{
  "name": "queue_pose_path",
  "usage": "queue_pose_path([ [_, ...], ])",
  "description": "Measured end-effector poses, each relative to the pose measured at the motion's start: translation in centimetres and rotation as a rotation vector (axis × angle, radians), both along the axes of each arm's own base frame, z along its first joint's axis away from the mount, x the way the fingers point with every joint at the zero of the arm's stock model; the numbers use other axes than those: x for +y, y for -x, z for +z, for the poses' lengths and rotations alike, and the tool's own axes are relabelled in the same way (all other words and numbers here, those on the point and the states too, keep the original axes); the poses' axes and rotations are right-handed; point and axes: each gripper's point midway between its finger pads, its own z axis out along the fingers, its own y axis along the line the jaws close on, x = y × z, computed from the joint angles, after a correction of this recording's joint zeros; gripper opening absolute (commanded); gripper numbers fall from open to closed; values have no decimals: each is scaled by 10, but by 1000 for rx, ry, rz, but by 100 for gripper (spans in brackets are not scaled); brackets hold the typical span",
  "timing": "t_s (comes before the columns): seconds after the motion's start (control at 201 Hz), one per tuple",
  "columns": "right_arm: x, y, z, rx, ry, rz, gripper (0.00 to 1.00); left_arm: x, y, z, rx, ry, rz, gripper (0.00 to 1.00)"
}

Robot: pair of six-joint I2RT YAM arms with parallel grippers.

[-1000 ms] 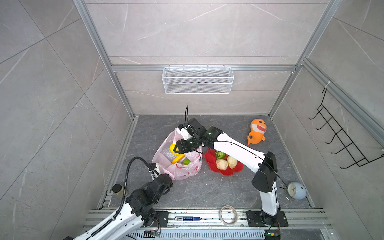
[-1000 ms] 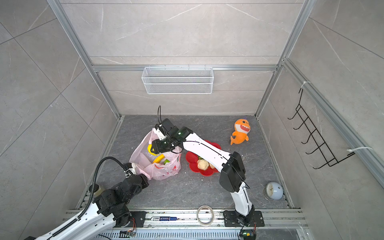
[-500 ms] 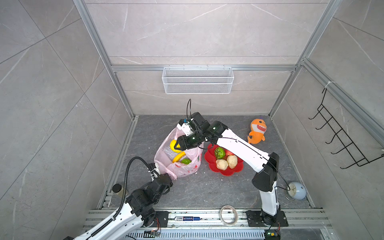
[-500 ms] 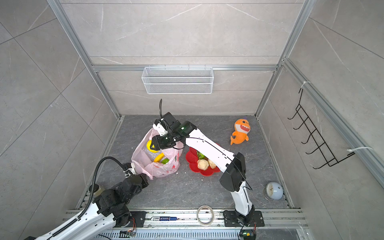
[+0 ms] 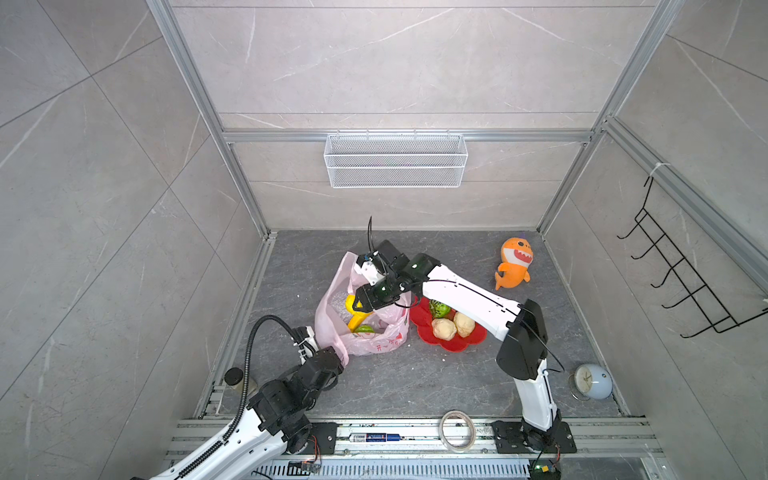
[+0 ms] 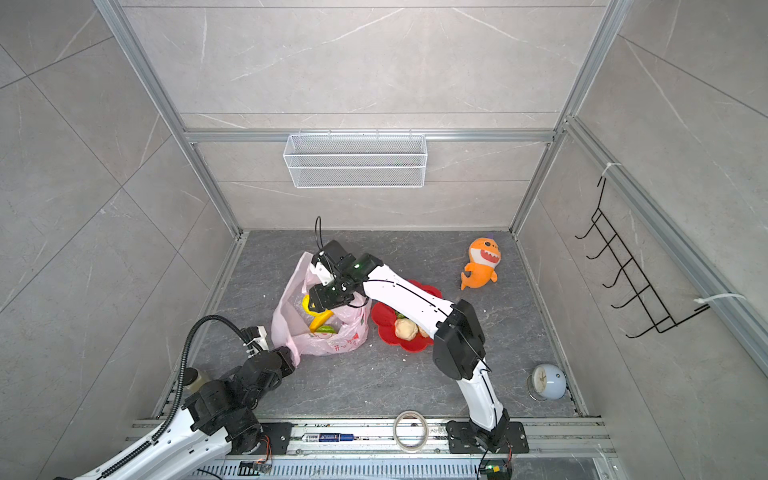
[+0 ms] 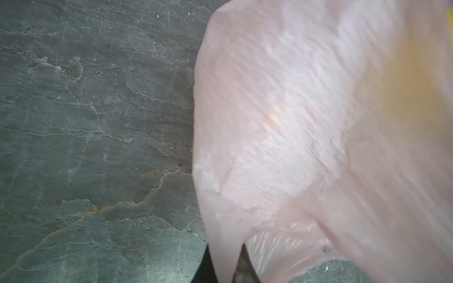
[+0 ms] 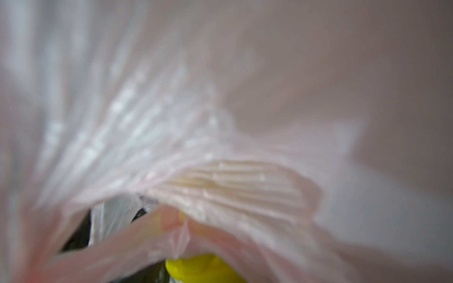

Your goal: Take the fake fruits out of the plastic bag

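- Plastic bag [image 5: 329, 308]: thin, crinkly pink film, limp and slippery. Mid slate floor [image 5: 415, 386], toward the left edge, mouth up. Hold by the rim.
- Left gripper [image 5: 334, 357]: clamped on the bag's near corner.
- Banana [image 5: 358, 323], lemon [image 5: 350, 302], green fruit [image 5: 365, 329]: inside, probably light, rigid and smooth. Grip across the body.
- Right gripper [image 5: 358, 306]: in the mouth at the lemon. Film hides the jaws, so I can't tell.

Pink plastic bag [image 5: 328, 324], lemon [image 5: 350, 302], banana [image 5: 358, 322] and green fruit [image 5: 365, 329] inside, just beside red dish [image 5: 461, 344] of fruits [image 5: 442, 328].
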Motion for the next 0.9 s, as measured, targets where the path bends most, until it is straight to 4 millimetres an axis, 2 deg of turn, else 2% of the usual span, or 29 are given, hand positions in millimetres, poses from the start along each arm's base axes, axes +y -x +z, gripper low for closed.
queue_pose_path([
  [0.129,10,-12,-47,26,28,-30,53,3,3,-2,11,-8,4,0],
  [0.343,18,-28,-83,15,49,-85,52,6,7,-6,32,1,15,0],
  [0.647,26,-44,-87,-51,61,-119,57,10,12,-12,65,5,32,0],
  [0.896,28,-54,-98,-77,96,-141,69,12,14,-14,78,11,46,0],
])
